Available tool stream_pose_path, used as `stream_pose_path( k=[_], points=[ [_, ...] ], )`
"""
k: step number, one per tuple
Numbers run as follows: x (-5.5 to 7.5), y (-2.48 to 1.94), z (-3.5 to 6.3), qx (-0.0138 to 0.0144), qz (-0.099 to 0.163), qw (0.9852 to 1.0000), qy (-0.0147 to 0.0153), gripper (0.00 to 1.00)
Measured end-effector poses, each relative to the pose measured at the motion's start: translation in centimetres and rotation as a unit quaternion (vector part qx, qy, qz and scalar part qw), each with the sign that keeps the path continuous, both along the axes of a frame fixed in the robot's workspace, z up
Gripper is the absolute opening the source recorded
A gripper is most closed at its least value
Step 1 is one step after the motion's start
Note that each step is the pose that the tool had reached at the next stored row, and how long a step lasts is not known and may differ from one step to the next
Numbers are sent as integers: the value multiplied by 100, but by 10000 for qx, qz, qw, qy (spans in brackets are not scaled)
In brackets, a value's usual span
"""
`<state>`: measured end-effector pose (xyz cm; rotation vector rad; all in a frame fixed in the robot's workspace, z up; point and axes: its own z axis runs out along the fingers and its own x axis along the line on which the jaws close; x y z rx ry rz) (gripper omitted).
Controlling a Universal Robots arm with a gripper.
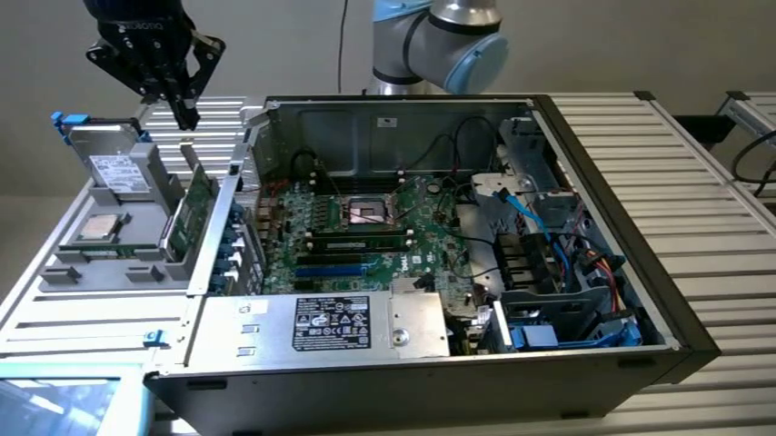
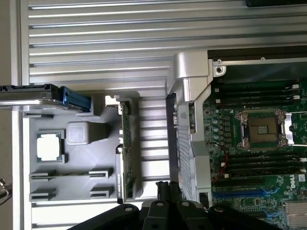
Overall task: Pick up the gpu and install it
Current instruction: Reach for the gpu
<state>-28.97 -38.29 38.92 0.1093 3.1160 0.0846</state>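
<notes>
Claw closed on nothing, I am hovering it above the gpu standing in the tray, exterior view's left.

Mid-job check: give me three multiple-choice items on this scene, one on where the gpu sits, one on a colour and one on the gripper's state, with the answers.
1. Where is the flat green-board gpu?
A. in a motherboard slot
B. on edge in the grey plastic parts tray
C. in the gripper

2. The clip on the silver white-labelled hard drive is:
A. blue
B. red
C. yellow

3. The black gripper is:
A. open around the gpu
B. shut on the gpu
C. shut, empty, above the tray

Answers:
1 B: the card stands in the tray beside the open black computer case.
2 A: a blue tab shows at the drive's end.
3 C: the fingers are together with nothing between them, clear of the card.
</notes>
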Motion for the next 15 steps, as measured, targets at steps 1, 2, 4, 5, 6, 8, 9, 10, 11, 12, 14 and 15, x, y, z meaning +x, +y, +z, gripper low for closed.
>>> stream_pose_path(
  k=[1, 2, 4, 5, 6, 8, 9, 10, 11, 12, 14, 15],
  points=[
    [-11, 0, -5, 0, 0, 10000, 0, 12],
    [-21, 0, -12, 1, 0, 10000, -1, 12],
    [-41, 0, -25, 0, 0, 10000, 0, 12],
    [-55, 0, -36, 0, 0, 10000, 0, 12],
    [-72, 1, -48, 0, 0, 10000, 0, 12],
    [-121, 3, -79, 0, 0, 10000, -4, 12],
    [-154, 5, -95, 0, 1, 10000, -9, 12],
    [-187, 8, -108, -1, 0, 10000, -16, 12],
    [-218, 12, -121, -4, 0, 10000, -25, 12],
    [-247, 15, -130, -8, 0, 10000, -35, 12],
    [-311, 25, -150, -18, 0, 10000, -53, 12],
    [-344, 33, -161, -22, 1, 10000, -60, 12]
  ],
)
